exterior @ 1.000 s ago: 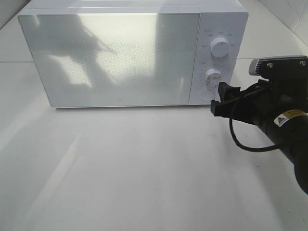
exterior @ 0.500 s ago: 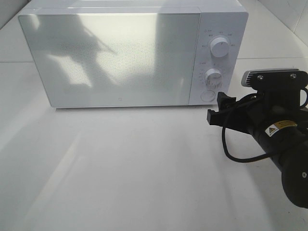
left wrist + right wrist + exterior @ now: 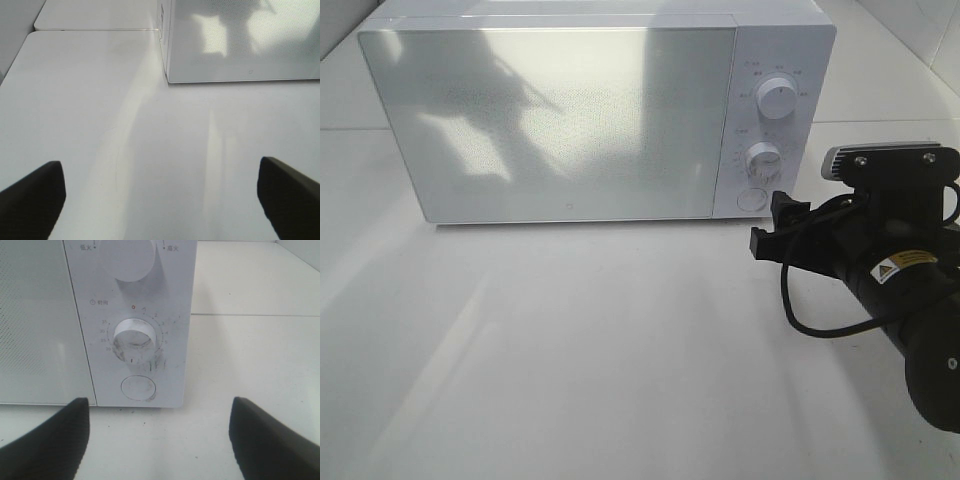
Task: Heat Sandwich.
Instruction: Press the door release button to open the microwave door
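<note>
The white microwave (image 3: 560, 120) stands at the back of the table with its door shut. The sandwich is out of view. My right gripper (image 3: 770, 220) hovers open just in front of the control panel, level with the round button (image 3: 750, 199) and a short way off it. In the right wrist view the right gripper (image 3: 160, 401) frames that button (image 3: 138, 388) and the timer knob (image 3: 133, 338) above it, and holds nothing. My left gripper (image 3: 160, 162) shows only in its wrist view, open and empty over bare table, facing the microwave's lower left corner (image 3: 167, 77).
An upper knob (image 3: 777, 99) sits above the timer knob (image 3: 763, 156) on the panel. The white tabletop (image 3: 570, 350) stretches in front of the microwave. A black cable (image 3: 810, 315) loops under the right arm. A table seam (image 3: 95, 30) runs beside the microwave.
The right gripper has drawn back a little from the button, down and toward the table's front, then held still. The door stays shut and both grippers' openings are unchanged.
</note>
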